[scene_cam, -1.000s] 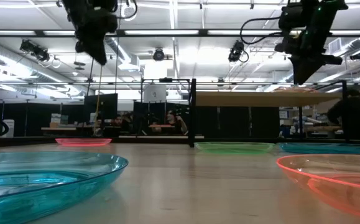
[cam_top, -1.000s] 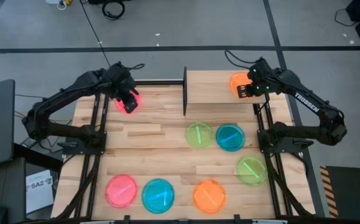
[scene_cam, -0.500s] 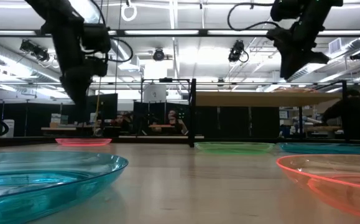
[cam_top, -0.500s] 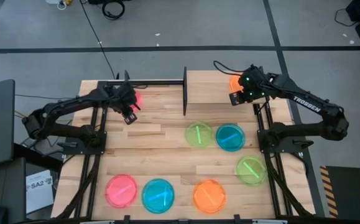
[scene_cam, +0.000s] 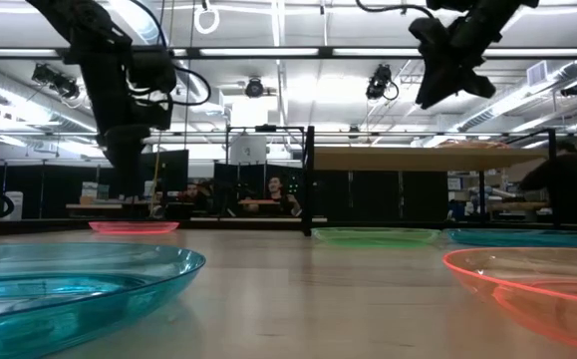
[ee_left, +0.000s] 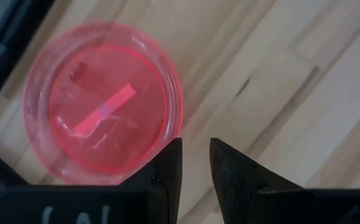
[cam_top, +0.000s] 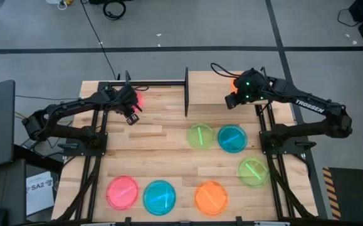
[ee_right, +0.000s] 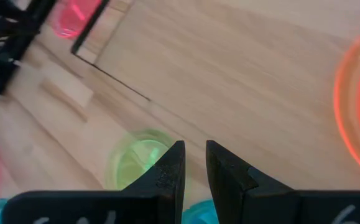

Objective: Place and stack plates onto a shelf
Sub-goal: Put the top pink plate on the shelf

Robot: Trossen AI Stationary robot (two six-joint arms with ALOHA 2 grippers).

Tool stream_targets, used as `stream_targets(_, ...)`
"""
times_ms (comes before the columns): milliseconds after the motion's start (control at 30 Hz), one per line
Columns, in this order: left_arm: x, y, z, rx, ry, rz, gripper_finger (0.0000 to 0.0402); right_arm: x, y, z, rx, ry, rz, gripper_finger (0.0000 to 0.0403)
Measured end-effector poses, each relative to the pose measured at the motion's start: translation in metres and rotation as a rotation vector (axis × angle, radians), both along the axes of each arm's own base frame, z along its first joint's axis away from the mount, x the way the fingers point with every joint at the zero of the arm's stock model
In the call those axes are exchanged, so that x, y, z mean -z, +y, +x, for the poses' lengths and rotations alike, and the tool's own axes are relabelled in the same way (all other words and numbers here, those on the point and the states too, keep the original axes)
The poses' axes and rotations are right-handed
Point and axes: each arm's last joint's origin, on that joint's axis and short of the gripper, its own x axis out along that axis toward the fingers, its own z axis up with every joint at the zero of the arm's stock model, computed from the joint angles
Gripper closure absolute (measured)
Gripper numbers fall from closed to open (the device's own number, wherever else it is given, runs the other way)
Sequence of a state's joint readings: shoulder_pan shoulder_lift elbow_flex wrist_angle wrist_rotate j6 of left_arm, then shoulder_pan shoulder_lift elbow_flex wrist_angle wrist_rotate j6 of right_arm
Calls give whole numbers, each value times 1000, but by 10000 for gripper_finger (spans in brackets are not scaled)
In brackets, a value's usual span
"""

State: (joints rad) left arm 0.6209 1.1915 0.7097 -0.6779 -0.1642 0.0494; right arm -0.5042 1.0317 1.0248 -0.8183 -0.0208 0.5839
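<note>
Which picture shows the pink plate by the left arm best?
The left wrist view: the pink plate fills much of its left half, whole, lying flat on the wood just beyond the left gripper. The high view shows only a sliver behind the arm, the low view only its thin edge, and the right wrist view a far corner.

The plates, such as the pink plate (ee_left: 102, 106) at the left of the left wrist frame, are translucent, glossy plastic. The shelf (ee_right: 229, 74), filling the upper middle of the right wrist frame, is pale, smooth, matt wood. The tabletop (cam_top: 162, 157) is banded light wood planks. The arms' frame (cam_top: 156, 82) looks like matt black metal.
</note>
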Motion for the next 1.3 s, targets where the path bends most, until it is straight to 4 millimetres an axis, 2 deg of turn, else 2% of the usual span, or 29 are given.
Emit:
stream_targets(400, 0, 4, 6, -2, -39, 27, 312, -3, 9, 8, -59, -35, -19, 331)
stream_targets(1000, 45, 20, 25, 19, 125, -8, 312, -3, 14, 10, -85, -34, -20, 331)
stream_targets(1300, 59, 25, 31, 9, 160, 3, 312, -3, 13, 10, -84, -34, -20, 331)
